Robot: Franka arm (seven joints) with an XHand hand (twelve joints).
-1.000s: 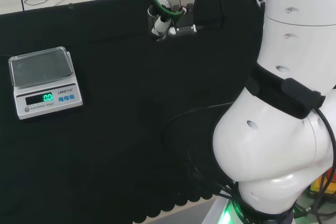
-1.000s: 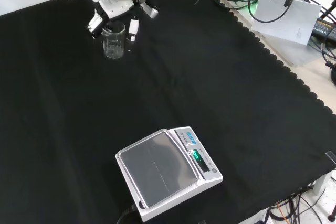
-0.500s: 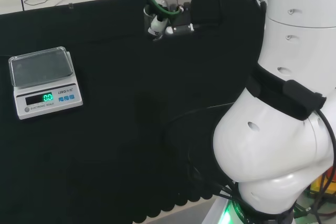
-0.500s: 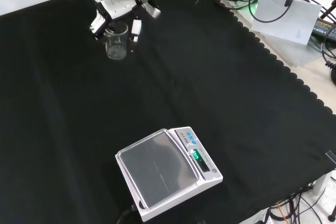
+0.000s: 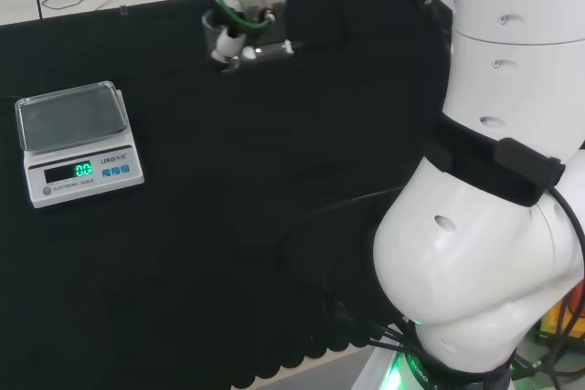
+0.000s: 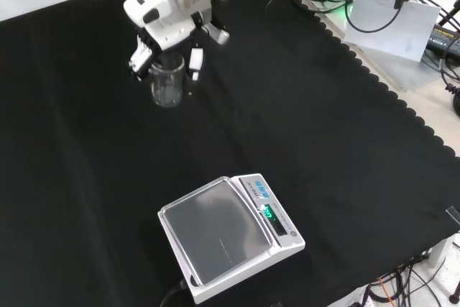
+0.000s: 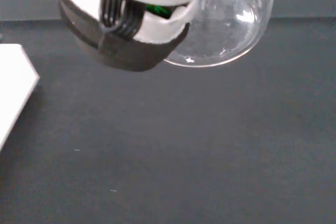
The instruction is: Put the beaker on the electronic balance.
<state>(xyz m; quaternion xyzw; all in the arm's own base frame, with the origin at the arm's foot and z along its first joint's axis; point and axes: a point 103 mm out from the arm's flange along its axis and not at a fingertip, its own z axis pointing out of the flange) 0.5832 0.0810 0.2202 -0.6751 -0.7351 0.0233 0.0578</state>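
In the front view, the scale [image 6: 228, 239] sits nearest on the black cloth [image 6: 345, 149], its pan bare and its display lit green. Well beyond it, the hand [image 6: 171, 23] reaches down with its fingers curled round a clear glass beaker [image 6: 167, 83], held upright above the cloth.

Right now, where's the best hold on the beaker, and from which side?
Round its upper wall just under the rim, coming from above. The beaker is clear, upright and straight-sided, so fingers on opposite sides of the wall suit it. That is how the hand has it now, off the cloth. Coming from above also leaves its base free to settle on the balance pan.
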